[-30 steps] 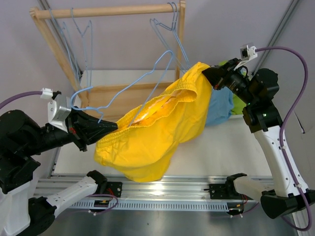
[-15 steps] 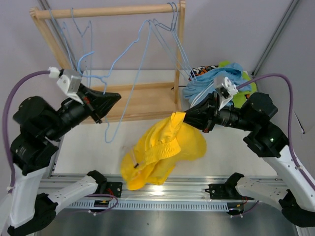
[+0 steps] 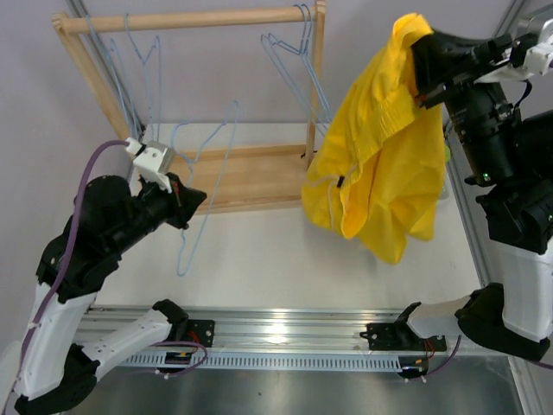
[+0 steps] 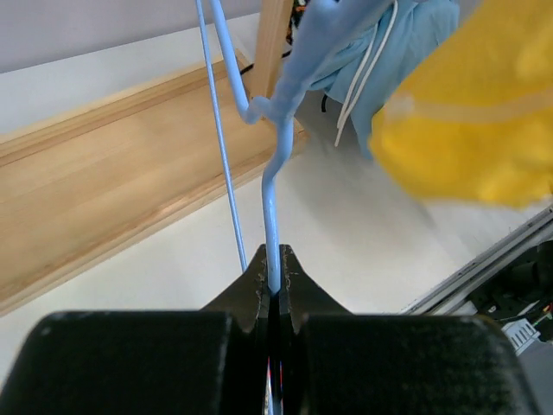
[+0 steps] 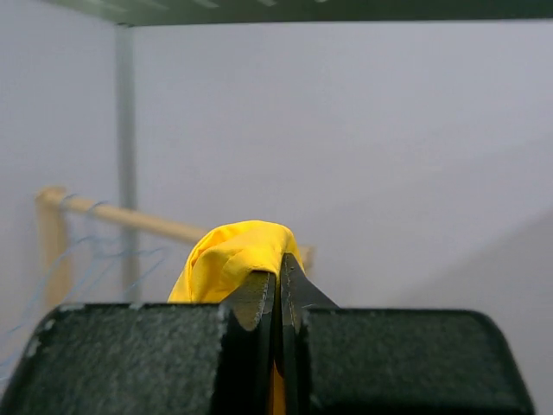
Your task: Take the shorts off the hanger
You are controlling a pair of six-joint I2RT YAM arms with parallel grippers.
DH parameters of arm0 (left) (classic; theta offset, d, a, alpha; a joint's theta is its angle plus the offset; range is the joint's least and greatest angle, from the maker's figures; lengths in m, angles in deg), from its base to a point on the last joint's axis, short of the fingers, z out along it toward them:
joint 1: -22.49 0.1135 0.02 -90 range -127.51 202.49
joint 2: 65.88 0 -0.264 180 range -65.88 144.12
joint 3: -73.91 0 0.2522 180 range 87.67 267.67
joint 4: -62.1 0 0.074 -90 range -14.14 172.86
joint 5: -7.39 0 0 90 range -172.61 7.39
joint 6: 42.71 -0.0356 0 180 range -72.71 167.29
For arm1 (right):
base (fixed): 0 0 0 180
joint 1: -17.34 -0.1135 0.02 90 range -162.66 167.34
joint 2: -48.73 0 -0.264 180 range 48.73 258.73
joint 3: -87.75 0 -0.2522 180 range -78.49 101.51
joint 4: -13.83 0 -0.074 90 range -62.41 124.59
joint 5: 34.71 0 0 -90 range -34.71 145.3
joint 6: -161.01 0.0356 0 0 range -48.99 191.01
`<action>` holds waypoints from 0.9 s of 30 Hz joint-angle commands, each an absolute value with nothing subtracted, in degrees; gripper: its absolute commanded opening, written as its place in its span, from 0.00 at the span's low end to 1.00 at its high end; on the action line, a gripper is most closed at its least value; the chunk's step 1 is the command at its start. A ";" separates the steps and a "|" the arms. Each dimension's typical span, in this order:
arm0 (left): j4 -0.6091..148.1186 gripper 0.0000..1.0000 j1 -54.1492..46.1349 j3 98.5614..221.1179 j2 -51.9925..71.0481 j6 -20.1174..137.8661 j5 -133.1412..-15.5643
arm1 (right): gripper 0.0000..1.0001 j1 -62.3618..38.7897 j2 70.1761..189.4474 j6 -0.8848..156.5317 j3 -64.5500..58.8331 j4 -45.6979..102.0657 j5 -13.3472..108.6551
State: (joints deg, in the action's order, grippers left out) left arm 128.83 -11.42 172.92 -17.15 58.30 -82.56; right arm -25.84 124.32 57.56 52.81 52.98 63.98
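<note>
Shorts (image 3: 389, 147): one yellow pair, clamped in right jaws | hanger (image 4: 270, 229): one blue, clamped in left jaws

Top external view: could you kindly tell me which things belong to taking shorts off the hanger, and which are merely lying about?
In the job: yellow shorts, pinched by the right gripper; blue hanger, pinched by the left gripper.
Lying about: wooden rack; spare hangers on its rail.
</note>
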 commanded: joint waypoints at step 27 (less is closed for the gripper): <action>119.01 0.00 1.83 187.14 3.37 57.67 -83.05 | 0.00 13.91 143.05 68.53 12.43 10.73 76.39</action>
State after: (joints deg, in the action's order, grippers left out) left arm 123.76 0.52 180.79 0.73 58.30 -84.94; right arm 14.27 146.84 59.79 21.49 17.35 76.40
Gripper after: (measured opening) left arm 0.028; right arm 0.019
